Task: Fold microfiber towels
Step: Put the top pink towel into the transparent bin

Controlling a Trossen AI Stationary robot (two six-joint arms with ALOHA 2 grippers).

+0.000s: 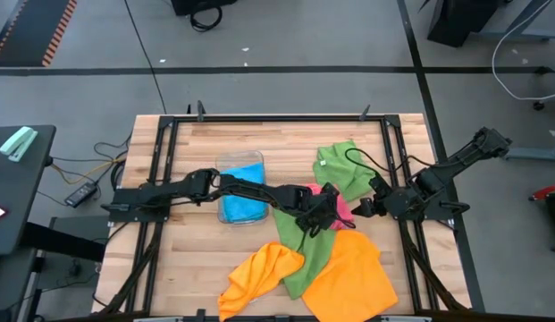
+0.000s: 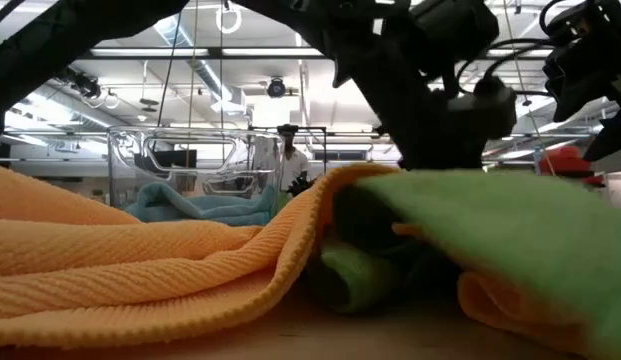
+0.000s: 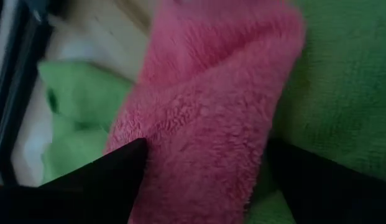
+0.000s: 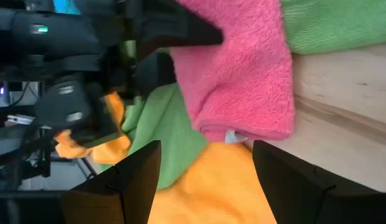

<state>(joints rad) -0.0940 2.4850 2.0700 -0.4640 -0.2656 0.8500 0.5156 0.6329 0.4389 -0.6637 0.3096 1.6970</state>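
A pink microfiber towel [image 1: 343,215] lies bunched right of the table's middle, partly on a green towel [image 1: 304,255]. My left gripper [image 3: 206,149] reaches in from the left and stands open over the pink towel, one finger on each side of its raised fold. My right gripper [image 4: 206,149] hangs open just right of the pink towel [image 4: 242,74], above an orange towel [image 4: 211,186], and holds nothing. Another green towel [image 1: 341,165] lies flat farther back. Two orange towels [image 1: 259,273] [image 1: 353,273] lie crumpled near the front edge. My left gripper straddles the pink towel's raised fold [image 3: 205,118] with open fingers [image 3: 118,174], slanting down from the table's left. I cannot tell whether the fingers touch the cloth.
A clear plastic tray [image 1: 239,163] holding a sky-blue towel [image 1: 242,204] stands left of centre, under my left arm. A black frame [image 1: 259,118] borders the wooden table. Bare wood shows at the near left and along the far side.
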